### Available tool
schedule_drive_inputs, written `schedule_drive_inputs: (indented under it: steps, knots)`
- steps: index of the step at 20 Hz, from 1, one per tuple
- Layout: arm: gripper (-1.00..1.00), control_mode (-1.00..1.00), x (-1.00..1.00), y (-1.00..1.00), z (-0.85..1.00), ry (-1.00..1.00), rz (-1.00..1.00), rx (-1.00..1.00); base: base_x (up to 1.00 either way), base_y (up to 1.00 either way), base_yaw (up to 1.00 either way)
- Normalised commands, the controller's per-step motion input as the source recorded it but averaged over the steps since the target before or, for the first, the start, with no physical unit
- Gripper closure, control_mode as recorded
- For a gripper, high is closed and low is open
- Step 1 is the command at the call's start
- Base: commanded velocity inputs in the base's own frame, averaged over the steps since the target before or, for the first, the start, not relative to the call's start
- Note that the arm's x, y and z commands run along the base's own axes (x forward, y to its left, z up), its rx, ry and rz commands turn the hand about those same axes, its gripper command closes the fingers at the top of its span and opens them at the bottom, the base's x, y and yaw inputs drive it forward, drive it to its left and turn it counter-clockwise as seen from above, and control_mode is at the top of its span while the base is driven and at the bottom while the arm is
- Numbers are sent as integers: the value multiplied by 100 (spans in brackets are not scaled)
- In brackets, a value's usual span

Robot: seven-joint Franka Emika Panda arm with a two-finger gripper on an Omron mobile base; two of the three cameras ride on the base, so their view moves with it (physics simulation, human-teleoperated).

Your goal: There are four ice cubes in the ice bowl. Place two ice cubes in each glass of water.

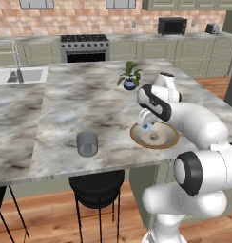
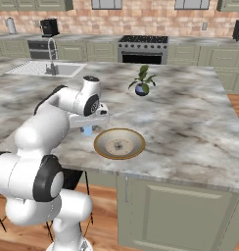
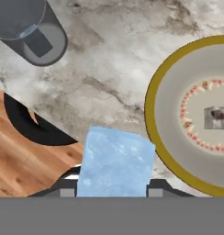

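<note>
The gripper was seen clamped on one ice cube, held above the counter just beside the rim of the ice bowl. A glass of water stood well apart, near the counter edge, with what seemed a cube already inside. The cube could be lost on the way, because it is smooth and gripped only at its sides. If released off-centre, it could strike the rim and fall to the floor.
</note>
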Motion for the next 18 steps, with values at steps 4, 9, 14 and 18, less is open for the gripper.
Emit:
schedule_drive_inputs:
  steps: [4, 9, 14, 18]
  knots:
    - [100, -100, -39, 14, 19, 0, -7, -1, 0, 0, 0]
    - [100, -100, -12, 0, 6, -1, 0, 0, 0, 0, 0]
    - [100, -100, 0, 0, 0, 0, 0, 0, 0, 0, 0]
    - [100, -100, 0, 0, 0, 0, 0, 0, 0, 0, 0]
